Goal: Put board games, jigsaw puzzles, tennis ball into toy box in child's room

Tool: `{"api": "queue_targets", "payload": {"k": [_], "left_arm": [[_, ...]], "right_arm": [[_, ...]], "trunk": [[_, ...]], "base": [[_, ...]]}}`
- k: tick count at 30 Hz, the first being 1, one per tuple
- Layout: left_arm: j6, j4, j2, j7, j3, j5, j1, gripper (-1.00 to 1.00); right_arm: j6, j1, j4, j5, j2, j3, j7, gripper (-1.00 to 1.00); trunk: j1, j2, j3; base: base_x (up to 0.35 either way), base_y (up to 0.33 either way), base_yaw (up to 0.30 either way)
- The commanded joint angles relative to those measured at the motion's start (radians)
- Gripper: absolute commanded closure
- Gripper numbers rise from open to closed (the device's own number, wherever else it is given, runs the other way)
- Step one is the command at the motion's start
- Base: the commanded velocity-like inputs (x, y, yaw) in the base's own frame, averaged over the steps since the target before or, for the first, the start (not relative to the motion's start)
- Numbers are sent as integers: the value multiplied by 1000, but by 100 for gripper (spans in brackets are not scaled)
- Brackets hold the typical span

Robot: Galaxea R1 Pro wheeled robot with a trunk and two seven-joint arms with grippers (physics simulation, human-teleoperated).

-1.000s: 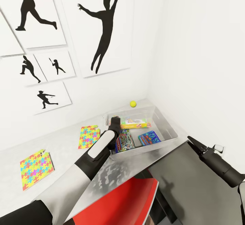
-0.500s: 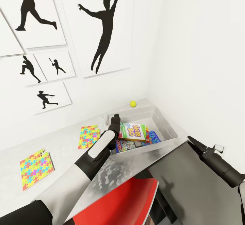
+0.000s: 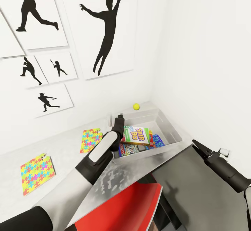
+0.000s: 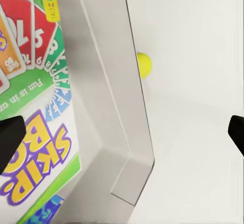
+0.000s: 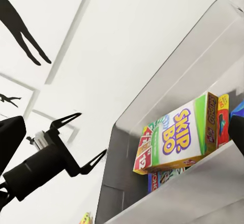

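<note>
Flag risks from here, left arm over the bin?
1. The SKIP BO box lies tilted across the other game boxes in the toy box, leaving awkward room for the puzzles.
2. The left tool, open, hangs at the bin rim; moving out could clip it.
3. The tennis ball could roll if nudged.
</note>
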Motion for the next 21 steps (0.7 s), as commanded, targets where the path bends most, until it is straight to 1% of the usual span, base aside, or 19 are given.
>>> {"api": "queue_targets", "payload": {"k": [1, 5, 8, 11, 14, 16, 18, 19, 20, 21], "left_arm": [[-4, -11, 0, 8, -1, 2, -1, -100], [-3, -52, 0, 36, 3, -4, -1, -100], [0, -80, 0, 64, 21, -6, -2, -100], [5, -95, 0, 77, 37, -11, -2, -100], [13, -109, 0, 93, 67, -21, -3, -100], [20, -115, 0, 114, 104, -41, -4, -100], [23, -117, 0, 128, 128, -58, -4, -100], [24, -118, 0, 133, 135, -63, -4, -100], [25, -120, 0, 143, 153, -71, -4, -100], [25, -121, 0, 147, 163, -73, -4, -100]], "right_arm": [[5, -1, 0, 0, 0, -1, 3, -100], [5, -1, 0, 1, 0, -1, 3, -100], [5, -1, 0, 1, 0, -1, 3, -100], [5, -1, 0, 1, 0, -1, 3, -100], [5, -1, 0, 1, 0, -1, 3, -100], [5, -1, 0, 1, 0, -1, 3, -100], [5, -1, 0, 1, 0, -1, 2, -100], [5, -1, 0, 1, 0, -1, 2, -100], [5, -1, 0, 1, 0, -1, 2, -100], [5, -1, 0, 1, 0, -1, 2, -100]], "trunk": [[1, -2, -2], [1, -2, -2], [1, -2, -2], [1, -2, -2], [1, -2, -2], [1, -2, -2], [1, -2, -2], [1, -2, -2], [1, -2, -2], [1, -2, -2]], "base": [[0, 0, 0], [0, 0, 0], [0, 0, 0], [0, 0, 0], [0, 0, 0], [0, 0, 0], [0, 0, 0], [0, 0, 0], [0, 0, 0], [0, 0, 0]]}}
